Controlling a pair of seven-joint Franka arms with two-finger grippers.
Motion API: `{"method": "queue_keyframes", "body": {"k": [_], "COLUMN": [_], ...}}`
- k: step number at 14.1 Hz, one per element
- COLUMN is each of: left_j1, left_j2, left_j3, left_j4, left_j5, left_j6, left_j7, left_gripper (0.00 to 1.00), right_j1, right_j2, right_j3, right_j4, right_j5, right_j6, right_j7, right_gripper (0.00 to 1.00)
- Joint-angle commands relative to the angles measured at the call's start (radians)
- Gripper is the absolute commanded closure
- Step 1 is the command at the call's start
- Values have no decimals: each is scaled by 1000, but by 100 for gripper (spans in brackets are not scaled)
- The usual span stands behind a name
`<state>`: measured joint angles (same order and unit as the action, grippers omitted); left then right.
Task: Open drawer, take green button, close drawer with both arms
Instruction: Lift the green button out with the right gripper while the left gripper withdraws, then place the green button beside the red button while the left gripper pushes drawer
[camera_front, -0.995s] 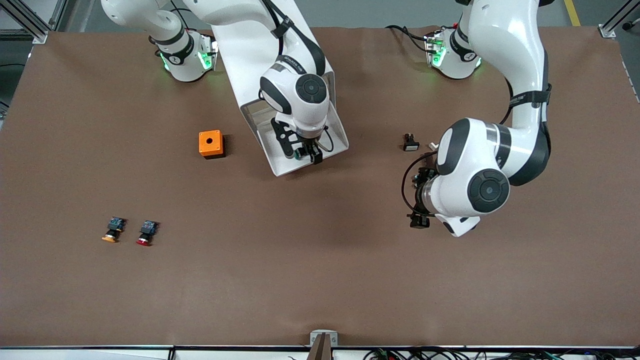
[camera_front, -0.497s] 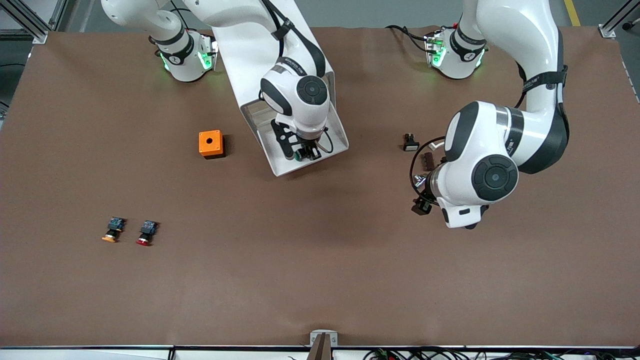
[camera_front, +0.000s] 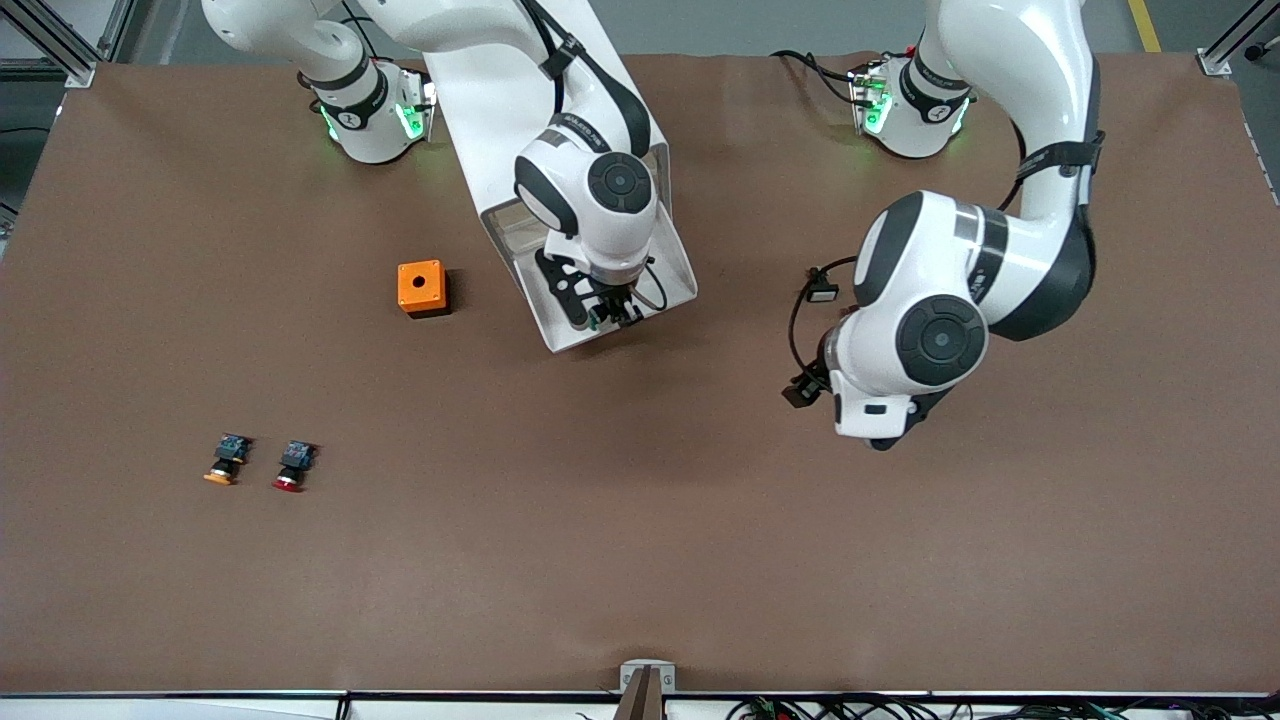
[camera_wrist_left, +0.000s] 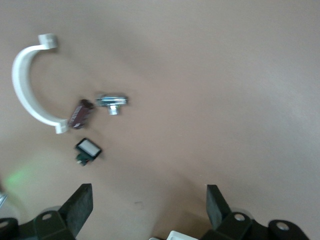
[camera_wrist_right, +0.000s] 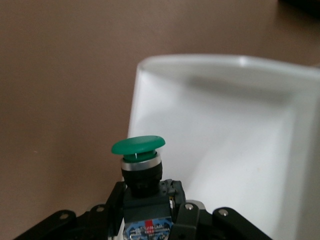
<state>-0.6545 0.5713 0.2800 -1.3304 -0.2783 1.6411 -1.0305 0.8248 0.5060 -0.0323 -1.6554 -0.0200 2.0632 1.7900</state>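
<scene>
The drawer (camera_front: 553, 322) stands pulled out of the white cabinet (camera_front: 485, 120) at mid-table. My right gripper (camera_front: 610, 312) hangs over the drawer's open end, shut on the green-capped button (camera_front: 594, 318). In the right wrist view the button (camera_wrist_right: 138, 146) stands cap up between the fingers of the right gripper (camera_wrist_right: 147, 202), over the drawer's rim (camera_wrist_right: 145, 70). My left gripper (camera_front: 882, 438) hovers over bare table toward the left arm's end. In the left wrist view the left gripper (camera_wrist_left: 147, 195) is open and empty.
An orange cube with a hole (camera_front: 421, 287) sits beside the drawer toward the right arm's end. Orange-capped (camera_front: 224, 460) and red-capped (camera_front: 292, 466) buttons lie nearer the camera. A white-faced part (camera_wrist_left: 88, 150), a bolt (camera_wrist_left: 112, 101), a brown piece (camera_wrist_left: 80, 113) and a white clip (camera_wrist_left: 27, 95) lie under the left arm.
My left arm has swung its wrist toward the drawer. My right gripper has closed on the green button over the drawer's end.
</scene>
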Motion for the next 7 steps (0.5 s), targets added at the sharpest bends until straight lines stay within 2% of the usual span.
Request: {"method": "queue_keyframes", "body": {"k": [1, 5, 7], "left_j1": [-5, -8, -13], "left_j2": [-18, 42, 94], "left_j3": [-56, -166, -220], "left_j4": [-104, -203, -210], "left_j5": [25, 25, 15], "left_j6": [158, 417, 509], "left_j7": [61, 124, 104], "left_gripper": [0, 0, 0], "right_j1": [-128, -314, -386], "right_j2": [-70, -98, -93], "right_j3": [11, 9, 9], "right_j4": [17, -10, -46], "right_j5": [0, 2, 0], "right_j6": [-57, -52, -13], "right_j7": [-243, -663, -829], "right_gripper": [100, 100, 100]}}
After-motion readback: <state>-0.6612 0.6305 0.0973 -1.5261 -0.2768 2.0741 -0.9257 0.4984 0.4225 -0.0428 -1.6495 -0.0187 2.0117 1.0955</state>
